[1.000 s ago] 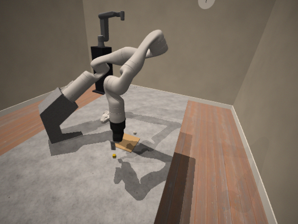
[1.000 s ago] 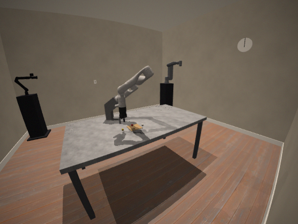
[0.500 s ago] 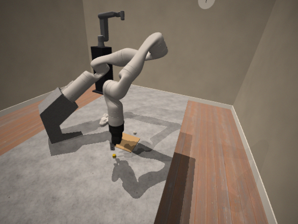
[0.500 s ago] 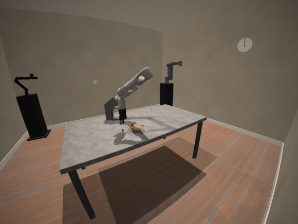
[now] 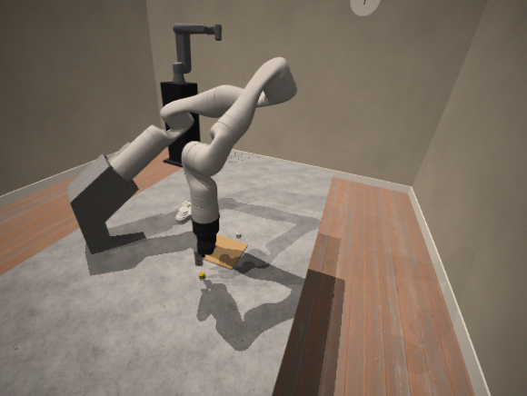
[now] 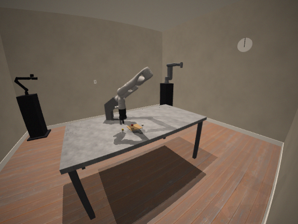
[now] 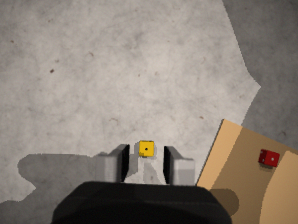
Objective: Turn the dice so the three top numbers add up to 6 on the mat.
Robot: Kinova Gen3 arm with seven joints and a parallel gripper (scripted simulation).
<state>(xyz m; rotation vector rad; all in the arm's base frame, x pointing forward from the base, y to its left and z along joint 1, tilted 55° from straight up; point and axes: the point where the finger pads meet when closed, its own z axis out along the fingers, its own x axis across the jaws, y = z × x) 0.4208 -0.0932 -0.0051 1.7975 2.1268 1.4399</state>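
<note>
Three dice are showing across the views: a yellow die [image 7: 146,148] is lying on the grey table [image 7: 100,75] off the mat, a red die [image 7: 268,158] is sitting on the tan mat [image 7: 235,165], and a white die [image 5: 238,234] is resting on the table just beside the mat's far edge. The tool [image 7: 145,161] is hanging above the table, pointing straight down, with its fingers standing about half open. Seen from the wrist, the yellow die is appearing in the gap between them, one dot up, yet the top view is showing that die [image 5: 202,274] lying on the table apart from the tool [image 5: 200,260], so the tool is gripping nothing. The mat [image 5: 225,253] is lying flat beside the tool. The arm [image 5: 227,118] is bending over from its grey base [image 5: 97,200].
</note>
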